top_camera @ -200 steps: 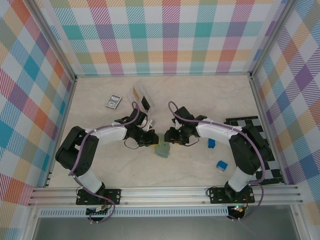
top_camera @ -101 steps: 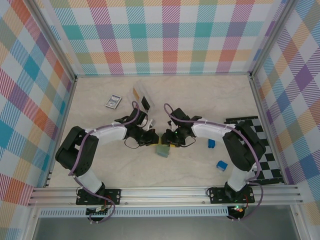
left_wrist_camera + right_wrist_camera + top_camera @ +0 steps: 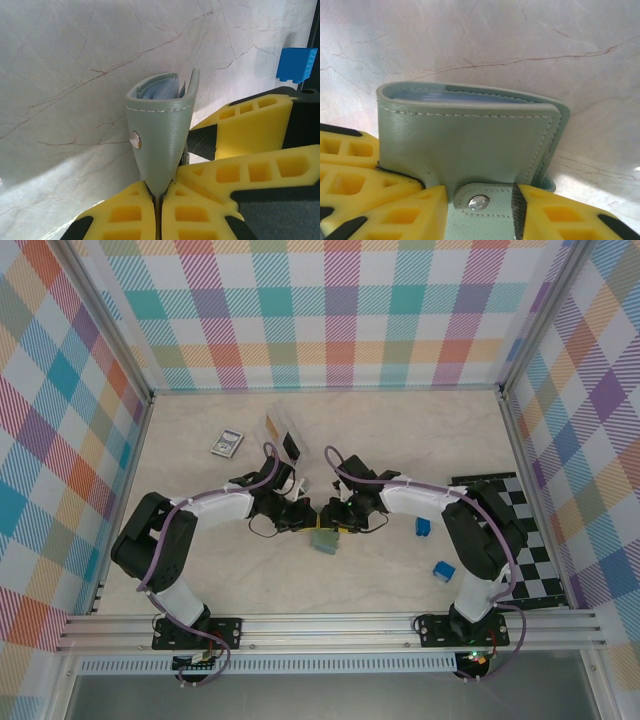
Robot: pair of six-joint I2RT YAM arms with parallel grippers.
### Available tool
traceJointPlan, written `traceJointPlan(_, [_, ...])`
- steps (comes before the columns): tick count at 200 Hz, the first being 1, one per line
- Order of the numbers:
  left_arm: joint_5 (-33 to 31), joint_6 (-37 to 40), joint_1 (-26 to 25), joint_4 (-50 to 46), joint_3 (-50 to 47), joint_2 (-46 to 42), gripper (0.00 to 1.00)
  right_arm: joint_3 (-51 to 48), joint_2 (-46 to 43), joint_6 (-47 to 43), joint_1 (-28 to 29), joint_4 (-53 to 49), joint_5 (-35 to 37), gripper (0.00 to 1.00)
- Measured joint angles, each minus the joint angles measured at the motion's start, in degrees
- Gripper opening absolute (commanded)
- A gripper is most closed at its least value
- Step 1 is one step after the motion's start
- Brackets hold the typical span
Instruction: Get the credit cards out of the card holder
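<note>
Closing in from the right, the right gripper point(image 3: 480, 192) now meets the left gripper point(image 3: 159, 186) at the green card holder point(image 3: 324, 539), which stands nearly folded, left of the upper blue block point(image 3: 423, 527). Left jaws are pinched tight on the holder's edge. Right jaws, part-open, stand around its snap tab.

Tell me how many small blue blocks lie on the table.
2. The first blue block sits just beside the right arm; the second blue block sits nearer the arm bases, left of the checkered mat. Others may be hidden under the arms.
</note>
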Motion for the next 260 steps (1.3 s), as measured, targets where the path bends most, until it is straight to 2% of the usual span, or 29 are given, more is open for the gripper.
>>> traceJointPlan(34, [-1.4,-1.0,-0.1,-0.4,0.0,-0.1,0.0,0.1,-0.4,1.5,1.0,-0.4,4.4,0.27])
traceJointPlan(87, [-3.9,-3.3,-0.9,-1.5,0.7,-0.8,0.0,-1.3,-4.4,4.9,1.8,-2.8,11.7,0.26])
traceJointPlan(119, [-6.0,-5.2,-0.7,-3.8,0.8,-1.6,0.0,-1.4,-4.5,4.7,1.0,-8.0,15.7,0.23])
traceJointPlan(139, [-6.7,-6.1,-0.7,-4.3,0.8,-2.3,0.0,-1.4,-4.5,3.6,0.8,-8.3,14.4,0.28])
traceJointPlan(163, [-7.3,-6.6,-0.8,-4.4,0.7,-3.3,0.0,-1.9,-4.7,1.5,0.8,-4.8,9.3,0.37])
traceJointPlan(205, [-7.4,-7.3,-0.8,-4.4,0.5,-4.7,0.0,-1.9,-4.6,-0.2,0.8,0.2,0.7,0.41])
traceJointPlan(260, [-7.1,-7.5,-0.8,-4.4,0.5,-5.0,0.0,-0.9,-2.1,0.0,0.9,0.2,-0.3,0.4])
